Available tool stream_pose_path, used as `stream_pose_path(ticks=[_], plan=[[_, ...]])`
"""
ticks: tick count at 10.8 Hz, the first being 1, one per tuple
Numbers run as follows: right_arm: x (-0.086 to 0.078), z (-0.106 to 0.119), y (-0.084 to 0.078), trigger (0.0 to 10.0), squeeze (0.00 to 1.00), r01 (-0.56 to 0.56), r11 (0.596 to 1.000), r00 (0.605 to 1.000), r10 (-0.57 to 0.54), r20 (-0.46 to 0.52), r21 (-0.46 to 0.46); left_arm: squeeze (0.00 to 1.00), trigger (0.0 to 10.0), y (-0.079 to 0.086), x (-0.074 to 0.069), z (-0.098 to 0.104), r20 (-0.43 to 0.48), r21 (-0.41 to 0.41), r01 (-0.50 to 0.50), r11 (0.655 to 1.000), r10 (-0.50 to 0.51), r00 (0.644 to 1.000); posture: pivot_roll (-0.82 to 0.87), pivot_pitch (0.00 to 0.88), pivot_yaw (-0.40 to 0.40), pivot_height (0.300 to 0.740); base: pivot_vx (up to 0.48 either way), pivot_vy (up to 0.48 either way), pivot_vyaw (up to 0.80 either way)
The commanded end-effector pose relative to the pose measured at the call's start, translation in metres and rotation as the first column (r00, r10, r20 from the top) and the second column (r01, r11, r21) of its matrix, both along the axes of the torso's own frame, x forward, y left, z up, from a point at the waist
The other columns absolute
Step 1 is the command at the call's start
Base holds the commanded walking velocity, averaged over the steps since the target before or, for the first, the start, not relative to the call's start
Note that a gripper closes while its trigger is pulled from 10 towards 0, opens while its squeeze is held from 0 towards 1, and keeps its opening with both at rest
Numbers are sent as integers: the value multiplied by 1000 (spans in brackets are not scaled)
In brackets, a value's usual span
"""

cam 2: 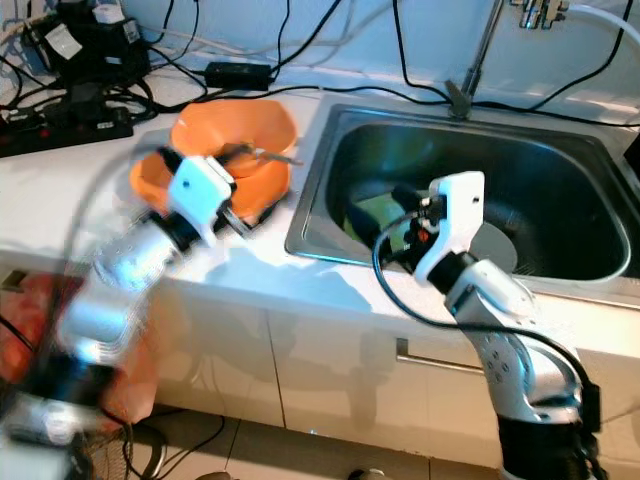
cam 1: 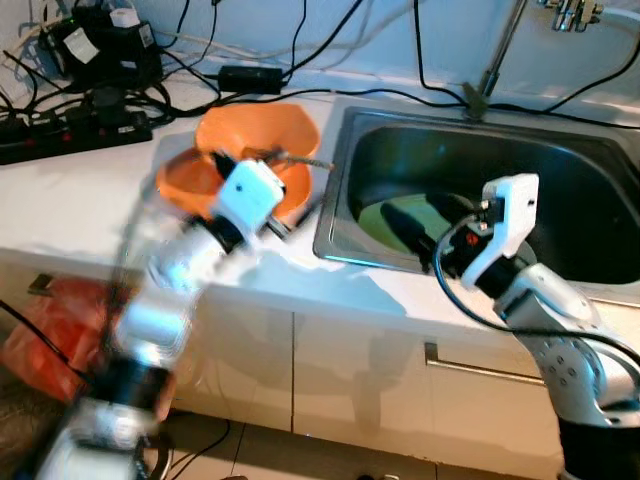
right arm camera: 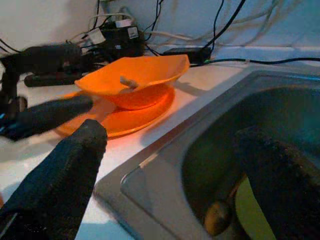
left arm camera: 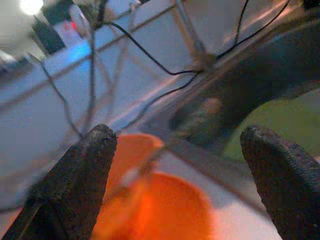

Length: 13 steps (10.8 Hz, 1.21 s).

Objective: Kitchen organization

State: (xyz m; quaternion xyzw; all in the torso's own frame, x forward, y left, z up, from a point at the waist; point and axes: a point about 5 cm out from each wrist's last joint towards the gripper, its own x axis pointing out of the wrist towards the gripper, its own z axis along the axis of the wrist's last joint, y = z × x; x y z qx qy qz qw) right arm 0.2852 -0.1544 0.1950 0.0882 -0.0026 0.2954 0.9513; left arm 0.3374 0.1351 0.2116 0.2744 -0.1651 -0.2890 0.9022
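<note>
Counter bears orange bowl, perhaps plate, beside sink.

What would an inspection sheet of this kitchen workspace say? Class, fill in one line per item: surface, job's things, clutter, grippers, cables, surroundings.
Surface: white counter with a steel sink set into it.
Job's things: orange bowl stacked on an orange plate beside the sink, a utensil lying in the bowl; green plate inside the sink.
Clutter: power strip and a black adapter at the back of the counter.
Grippers: left gripper open, by the orange dishes; right gripper open, over the sink's edge.
Cables: black cables trailing across the counter and wall.
Surroundings: white cabinet below; faucet behind the sink.
</note>
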Motion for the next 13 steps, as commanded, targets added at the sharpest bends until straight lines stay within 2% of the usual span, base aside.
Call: stream_pose_path(ticks=[1, 2, 4, 10, 11, 13], plan=[[-3, 5, 1, 10000, 0, -16, 1000, 1000, 16, 16, 0, 0, 10000, -3, 7, 2, 69, 82, 3, 997, -8, 998, 20, 25, -16, 740, 0, 0, 0], [-3, 6, 3, 10000, 0, -19, 1000, 1000, 19, 18, 4, 0, 10000, -2, 11, 6, 108, 116, -8, 993, -5, 994, 15, 27, -12, 740, 0, 0, 0], [-8, 8, 4, 10000, 0, -18, 1000, 1000, 17, 21, 15, 0, 10000, -4, 30, 12, 181, 188, -20, 982, -14, 983, -2, 41, 0, 740, 0, 0, 0], [-20, 11, -2, 10000, 0, 29, 999, 999, -29, 12, 22, 0, 10000, -29, 44, 5, 174, 250, 53, 967, -99, 980, -53, 84, 21, 740, 0, 0, 0], [-20, 11, -3, 10000, 0, 36, 999, 999, -36, 10, 22, 0, 0, -32, 45, 4, 167, 249, 60, 967, -104, 980, -53, 84, 21, 740, 0, 0, 0], [-22, 11, -4, 10000, 0, 46, 999, 999, -46, 4, 26, 0, 0, -36, 48, 6, 164, 268, 68, 961, -115, 980, -59, 87, 28, 740, 0, 0, 0]])
